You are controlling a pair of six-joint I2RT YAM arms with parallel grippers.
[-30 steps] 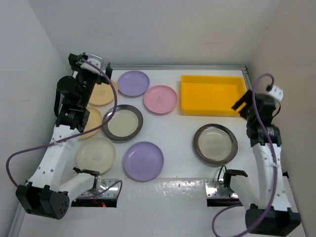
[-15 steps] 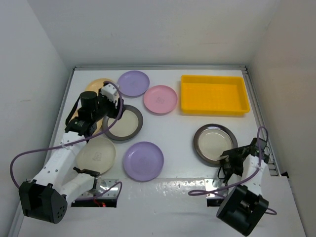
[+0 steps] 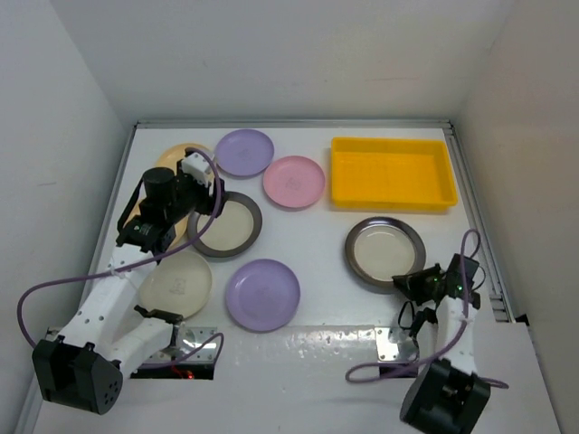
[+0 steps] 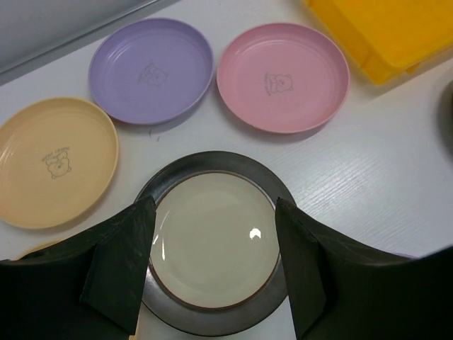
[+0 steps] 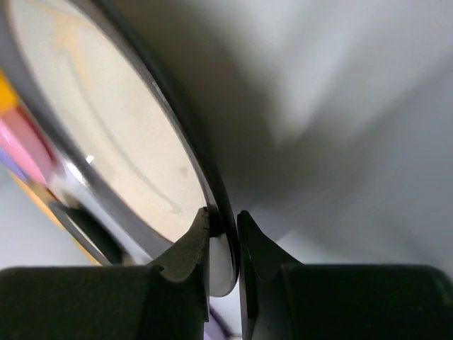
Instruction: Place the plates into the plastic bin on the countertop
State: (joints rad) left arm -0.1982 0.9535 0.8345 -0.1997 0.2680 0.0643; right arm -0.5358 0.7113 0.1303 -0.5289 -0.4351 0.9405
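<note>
Several plates lie on the white countertop point(image 3: 308, 235). My right gripper point(image 3: 412, 282) is shut on the near rim of a dark-rimmed grey plate point(image 3: 384, 250); the right wrist view shows that rim point(image 5: 225, 244) pinched between the fingers and the plate point(image 5: 106, 134) tilted. My left gripper point(image 3: 213, 195) hangs open above the other dark-rimmed grey plate point(image 3: 224, 226). The yellow plastic bin point(image 3: 391, 172) stands at the back right with nothing in it.
Also on the counter are a lilac plate point(image 3: 244, 152), a pink plate point(image 3: 293, 181), a yellow plate point(image 3: 174, 159) partly under the left arm, a cream plate point(image 3: 176, 282) and a second lilac plate point(image 3: 262, 294). White walls close in the sides and back.
The right arm dropped to the near rim of the right grey plate and shut on it; the plate shifted up and left. The left gripper came over the left grey plate and narrowed slightly.
</note>
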